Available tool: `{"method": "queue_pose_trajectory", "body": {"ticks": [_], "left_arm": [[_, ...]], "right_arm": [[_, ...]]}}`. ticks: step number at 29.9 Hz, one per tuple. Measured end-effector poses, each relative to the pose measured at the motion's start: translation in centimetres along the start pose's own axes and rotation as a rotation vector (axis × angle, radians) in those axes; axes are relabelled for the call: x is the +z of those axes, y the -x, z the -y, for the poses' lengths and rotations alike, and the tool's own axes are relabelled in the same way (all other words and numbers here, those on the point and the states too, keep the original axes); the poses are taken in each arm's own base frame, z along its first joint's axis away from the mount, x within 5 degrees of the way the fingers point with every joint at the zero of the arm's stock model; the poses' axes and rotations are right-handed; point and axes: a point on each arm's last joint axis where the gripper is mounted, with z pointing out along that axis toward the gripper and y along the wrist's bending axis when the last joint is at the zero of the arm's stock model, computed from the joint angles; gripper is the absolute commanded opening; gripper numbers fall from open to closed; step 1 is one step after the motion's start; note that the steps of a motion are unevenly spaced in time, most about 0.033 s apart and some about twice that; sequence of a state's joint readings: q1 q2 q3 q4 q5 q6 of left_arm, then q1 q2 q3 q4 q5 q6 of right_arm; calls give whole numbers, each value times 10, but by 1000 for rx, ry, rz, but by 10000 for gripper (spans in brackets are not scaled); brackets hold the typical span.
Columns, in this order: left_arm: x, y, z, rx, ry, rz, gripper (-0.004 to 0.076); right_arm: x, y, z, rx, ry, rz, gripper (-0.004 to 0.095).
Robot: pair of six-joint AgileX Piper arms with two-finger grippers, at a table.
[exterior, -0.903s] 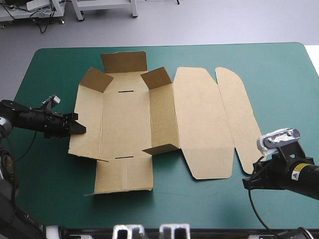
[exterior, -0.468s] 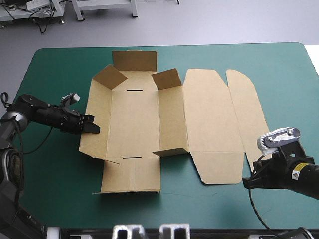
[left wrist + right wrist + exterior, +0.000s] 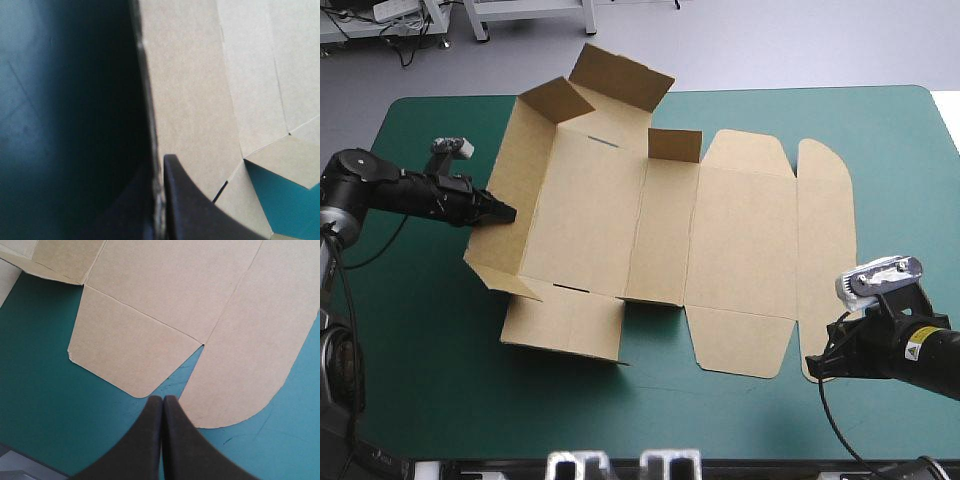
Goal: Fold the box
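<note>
Brown box [image 3: 660,230] across the middle of the teal-green table [image 3: 410,340], turned a little askew, partly raised. Left wall tilted up off the cover, with a tab folded inward at each end. Far end flap lifted, leaning outward. Another small tab upright at the far end of the next panel. Lid panel and rounded outer flap flat toward the right side; near flaps flat as well.

Left gripper [image 3: 505,213] at the outer edge of the left wall, roughly halfway along it. Clamped on that edge: seen from the wrist, board pinched between the black fingers [image 3: 195,215], with the wall's inner face running ahead and a patch of cover beyond a fold.

Right gripper [image 3: 163,399] just off the box's near right corner, over bare cover. Fingers pressed together into one point, nothing between them. Tip aimed at the notch between the near lid flap and the rounded flap, close to both. Cannot tell whether touching the board.
</note>
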State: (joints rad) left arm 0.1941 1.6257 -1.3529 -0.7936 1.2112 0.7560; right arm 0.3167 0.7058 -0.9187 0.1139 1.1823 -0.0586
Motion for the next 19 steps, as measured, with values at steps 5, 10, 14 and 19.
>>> {"method": "queue_pose_trajectory", "body": {"ticks": [5,10,14,19], "left_arm": [[-23,26,53,221,33,52,-10],[-23,41,103,434,63,36,-10],[-10,41,136,619,60,-17,-10],[8,38,161,789,139,-55,-10]], "right_arm": [[0,4,0,-2,3,40,-20],[0,7,0,-15,0,80,-20],[-1,11,-1,-17,5,116,-20],[-1,15,0,-18,4,162,-20]]}}
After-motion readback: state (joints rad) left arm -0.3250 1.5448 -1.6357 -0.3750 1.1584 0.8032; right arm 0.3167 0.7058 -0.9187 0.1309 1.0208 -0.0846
